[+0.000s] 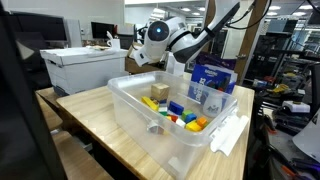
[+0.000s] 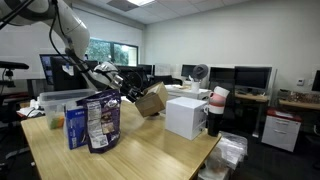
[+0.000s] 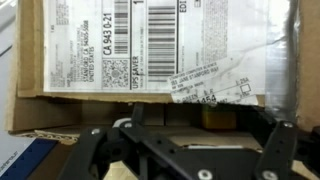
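The cardboard box [image 2: 152,100] is leaning tilted near the table [image 1: 90,110], beside a white box [image 2: 186,118]. We are seeing its labelled face fill the wrist view because the gripper [image 3: 185,142] is pointing straight at it, jaws spread wide and clasping nothing we can make out. The clear bin [image 1: 135,100] is standing by upright snack bags [image 2: 103,122] and corralling small toy blocks [image 1: 178,112].
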Robot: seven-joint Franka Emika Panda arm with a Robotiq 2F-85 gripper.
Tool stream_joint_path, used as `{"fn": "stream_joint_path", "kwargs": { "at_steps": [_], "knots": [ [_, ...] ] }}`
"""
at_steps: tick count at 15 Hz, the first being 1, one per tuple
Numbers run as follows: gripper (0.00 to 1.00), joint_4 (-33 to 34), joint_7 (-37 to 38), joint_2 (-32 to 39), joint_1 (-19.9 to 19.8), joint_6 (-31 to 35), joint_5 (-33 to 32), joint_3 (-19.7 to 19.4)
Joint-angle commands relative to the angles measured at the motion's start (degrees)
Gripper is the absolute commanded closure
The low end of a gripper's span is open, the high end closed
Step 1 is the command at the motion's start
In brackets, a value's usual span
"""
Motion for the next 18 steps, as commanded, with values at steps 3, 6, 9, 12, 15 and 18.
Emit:
{"fn": "stream_joint_path", "kwargs": {
  "at_steps": [3,6,9,12,15,18],
  "knots": [
    [0.0,-3.23,6.19,-3.09,0.85,-7.76,-7.46,1.28],
    [0.0,-2.83,5.25,-2.74,1.59,-14.52,-7.72,2.3],
    [0.0,-0.87,2.37,-1.12,2.84,-23.71,-5.75,3.36],
    [0.0,0.57,1.24,0.19,4.05,-32.29,-5.09,4.59],
    [0.0,0.71,0.56,0.75,4.96,-37.79,-6.27,5.68],
    [0.0,0.62,-0.41,0.93,5.37,-41.03,-6.36,6.75]
  ]
}}
